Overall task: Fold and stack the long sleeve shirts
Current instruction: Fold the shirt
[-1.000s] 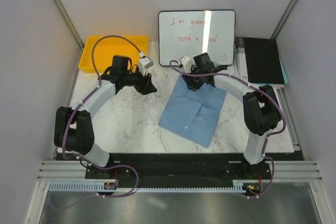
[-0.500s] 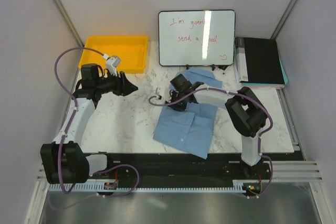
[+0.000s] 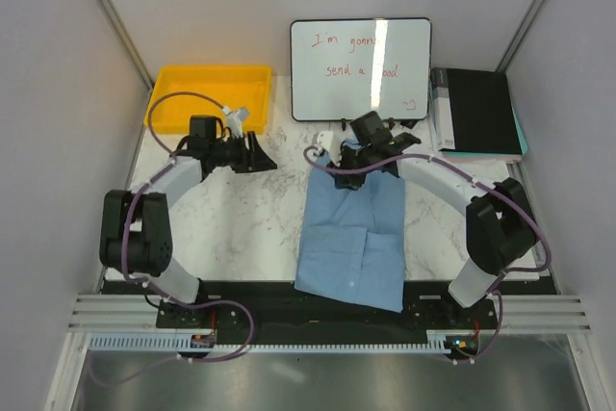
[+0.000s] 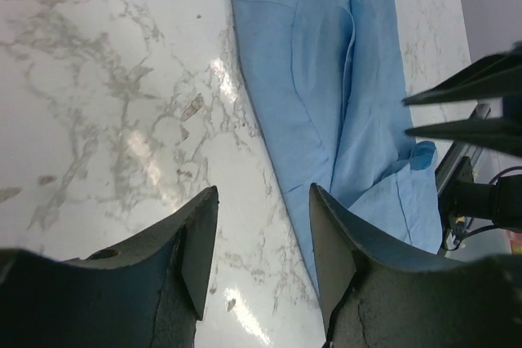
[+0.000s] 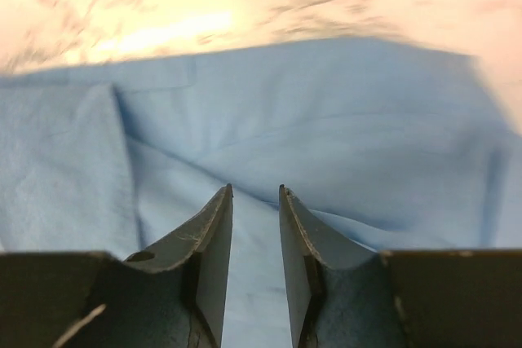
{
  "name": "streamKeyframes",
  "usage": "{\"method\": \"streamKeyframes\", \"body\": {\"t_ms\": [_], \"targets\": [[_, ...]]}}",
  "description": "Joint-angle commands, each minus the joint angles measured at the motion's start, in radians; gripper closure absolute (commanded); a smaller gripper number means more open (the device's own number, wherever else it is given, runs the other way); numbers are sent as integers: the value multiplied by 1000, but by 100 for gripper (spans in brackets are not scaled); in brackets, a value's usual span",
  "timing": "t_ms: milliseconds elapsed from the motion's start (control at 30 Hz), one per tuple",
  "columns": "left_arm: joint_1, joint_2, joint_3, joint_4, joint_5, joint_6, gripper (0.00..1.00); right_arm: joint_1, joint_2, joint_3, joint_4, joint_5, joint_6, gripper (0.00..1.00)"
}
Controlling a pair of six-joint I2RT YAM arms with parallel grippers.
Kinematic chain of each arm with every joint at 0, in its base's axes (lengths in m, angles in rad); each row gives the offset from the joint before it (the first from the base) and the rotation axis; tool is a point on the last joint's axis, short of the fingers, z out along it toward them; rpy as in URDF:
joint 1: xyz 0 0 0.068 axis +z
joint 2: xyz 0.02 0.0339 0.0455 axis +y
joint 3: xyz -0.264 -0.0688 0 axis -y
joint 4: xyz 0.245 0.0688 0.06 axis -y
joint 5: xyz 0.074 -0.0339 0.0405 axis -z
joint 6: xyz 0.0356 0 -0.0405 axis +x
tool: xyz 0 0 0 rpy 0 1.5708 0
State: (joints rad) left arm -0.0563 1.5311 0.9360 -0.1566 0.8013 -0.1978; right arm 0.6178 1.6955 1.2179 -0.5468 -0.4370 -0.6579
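Note:
The light blue long sleeve shirt (image 3: pixel 354 238) lies folded on the marble table (image 3: pixel 231 228), its long side running from the middle back to the near edge. It also shows in the left wrist view (image 4: pixel 326 79) and fills the right wrist view (image 5: pixel 326 103). My right gripper (image 3: pixel 369 156) is at the shirt's far end, its jaws a little open and empty above the cloth. My left gripper (image 3: pixel 265 156) is open and empty over bare marble, left of the shirt's far end (image 4: pixel 263 189).
A yellow plastic tray (image 3: pixel 207 93) stands at the back left. A whiteboard (image 3: pixel 361 69) with red writing stands upright behind the shirt. A black notebook (image 3: pixel 476 113) lies at the back right. Grey walls close in both sides.
My right gripper swung left and then back right, and the shirt moved with it, turning straight with its near end at the table's front edge. My left arm moved left, then back toward the middle.

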Motion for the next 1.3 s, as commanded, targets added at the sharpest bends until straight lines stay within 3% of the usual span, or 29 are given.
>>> {"method": "streamKeyframes", "body": {"t_ms": [0,200,367,567,867,1000,1133,1267], "targets": [[-130,148,156,152,-56,-98,44,-130,-51,101,13,-83,150,63],[-188,424,366,253,-86,-184,45,-245,45,144,-12,-31,237,64],[-221,589,538,247,-114,-183,46,-257,160,213,-8,3,285,65],[-292,649,609,174,-253,-95,48,-276,268,276,-2,58,307,66],[-352,719,649,97,-341,-37,50,-282,331,296,-2,86,296,67],[-398,732,716,-32,-500,49,67,-285,339,307,-7,84,294,67],[-412,725,730,-89,-570,110,72,-288,346,316,-8,96,287,67],[-405,718,748,-112,-620,149,98,-294,360,318,-8,113,281,67]]}}
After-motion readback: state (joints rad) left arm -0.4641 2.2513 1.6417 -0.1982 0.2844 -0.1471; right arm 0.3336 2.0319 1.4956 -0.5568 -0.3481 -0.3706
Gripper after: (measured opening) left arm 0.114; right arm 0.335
